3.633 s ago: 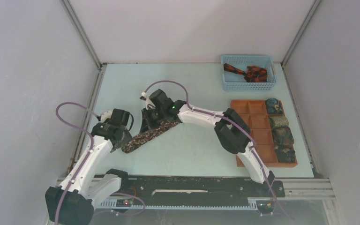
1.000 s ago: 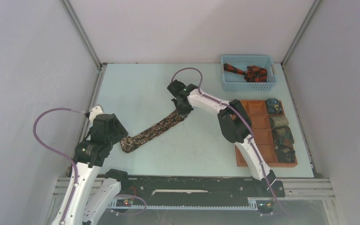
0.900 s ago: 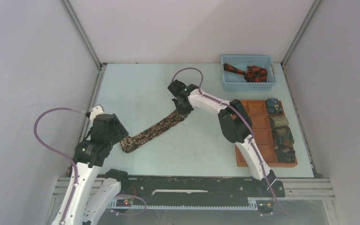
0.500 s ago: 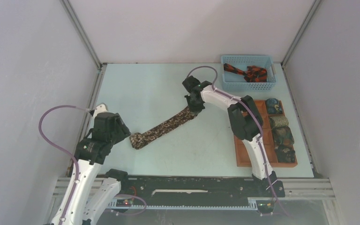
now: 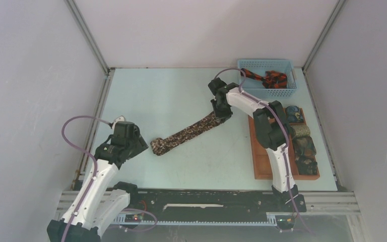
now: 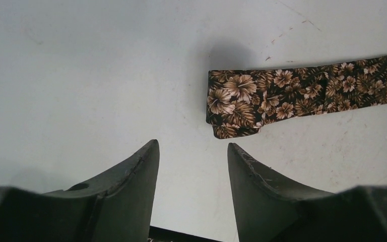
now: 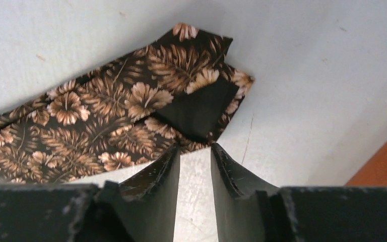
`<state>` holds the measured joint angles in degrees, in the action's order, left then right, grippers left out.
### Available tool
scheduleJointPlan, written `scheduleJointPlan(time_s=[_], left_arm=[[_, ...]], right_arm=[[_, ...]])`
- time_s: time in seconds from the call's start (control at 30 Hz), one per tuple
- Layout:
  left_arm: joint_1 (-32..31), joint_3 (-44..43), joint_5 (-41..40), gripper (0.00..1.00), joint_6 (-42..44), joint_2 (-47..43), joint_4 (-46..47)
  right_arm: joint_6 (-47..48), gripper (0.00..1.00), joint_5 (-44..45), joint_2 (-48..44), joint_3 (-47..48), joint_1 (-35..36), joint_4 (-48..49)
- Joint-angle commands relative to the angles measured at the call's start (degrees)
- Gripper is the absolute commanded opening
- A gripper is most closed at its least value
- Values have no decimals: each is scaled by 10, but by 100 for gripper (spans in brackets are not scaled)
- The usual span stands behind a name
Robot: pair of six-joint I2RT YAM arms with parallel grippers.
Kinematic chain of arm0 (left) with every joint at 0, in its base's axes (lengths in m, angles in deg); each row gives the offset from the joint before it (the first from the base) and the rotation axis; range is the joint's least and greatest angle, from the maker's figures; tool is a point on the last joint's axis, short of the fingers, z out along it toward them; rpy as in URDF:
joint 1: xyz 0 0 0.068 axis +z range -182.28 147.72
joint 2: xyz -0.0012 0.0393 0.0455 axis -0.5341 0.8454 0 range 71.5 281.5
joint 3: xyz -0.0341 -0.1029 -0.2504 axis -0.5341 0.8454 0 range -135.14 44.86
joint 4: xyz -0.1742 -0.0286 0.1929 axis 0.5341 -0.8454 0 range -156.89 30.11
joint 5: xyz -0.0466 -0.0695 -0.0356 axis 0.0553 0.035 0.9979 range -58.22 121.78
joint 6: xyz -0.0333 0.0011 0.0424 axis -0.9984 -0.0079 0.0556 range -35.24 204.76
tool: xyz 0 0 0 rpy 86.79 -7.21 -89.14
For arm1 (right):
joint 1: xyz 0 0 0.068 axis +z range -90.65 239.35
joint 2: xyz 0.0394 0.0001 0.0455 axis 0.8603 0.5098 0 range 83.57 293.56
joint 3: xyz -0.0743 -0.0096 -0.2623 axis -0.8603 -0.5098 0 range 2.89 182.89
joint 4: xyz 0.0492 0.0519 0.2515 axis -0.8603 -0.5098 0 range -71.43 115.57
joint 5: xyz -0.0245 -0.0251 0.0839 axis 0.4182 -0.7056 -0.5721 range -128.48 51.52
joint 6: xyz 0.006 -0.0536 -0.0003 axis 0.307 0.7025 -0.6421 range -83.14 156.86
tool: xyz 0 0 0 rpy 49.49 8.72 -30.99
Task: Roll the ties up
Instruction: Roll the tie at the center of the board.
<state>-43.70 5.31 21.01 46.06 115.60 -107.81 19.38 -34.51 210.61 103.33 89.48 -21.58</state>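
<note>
A dark brown tie with tan floral print [image 5: 186, 133] lies flat and diagonal across the table. My right gripper [image 5: 221, 114] is at its far right end. In the right wrist view the jaws [image 7: 195, 147] stand a narrow gap apart, with their tips at the edge of the tie's folded-over end [image 7: 106, 116] and bare table between them. My left gripper [image 5: 140, 144] is open and empty, just left of the tie's near end [image 6: 232, 103], apart from it [image 6: 191, 151]. A black and red-orange tie [image 5: 264, 78] lies bunched in the blue basket.
The blue mesh basket [image 5: 245, 91] stands at the back right. An orange-brown compartment tray [image 5: 277, 146] lies along the right side, with several rolled ties [image 5: 302, 146] in its right column. Its edge shows in the right wrist view [image 7: 383, 171].
My right gripper has moved right and toward the back, dragging the brown tie with it. My left gripper has moved slightly right and toward the back.
</note>
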Motion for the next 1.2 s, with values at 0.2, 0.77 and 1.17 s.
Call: scheduleJointPlan(time_s=[0.2, 0.77, 1.17], left_arm=[[4, 32, -35, 54, -52, 12, 78], [83, -243, 95, 37, 152, 487, 13], [82, -260, 103, 33, 190, 548, -26]], right_arm=[[-28, 32, -106, -108, 33, 70, 5], [-164, 9, -70, -103, -128, 317, 294], [-169, 0, 0, -13, -108, 367, 335]])
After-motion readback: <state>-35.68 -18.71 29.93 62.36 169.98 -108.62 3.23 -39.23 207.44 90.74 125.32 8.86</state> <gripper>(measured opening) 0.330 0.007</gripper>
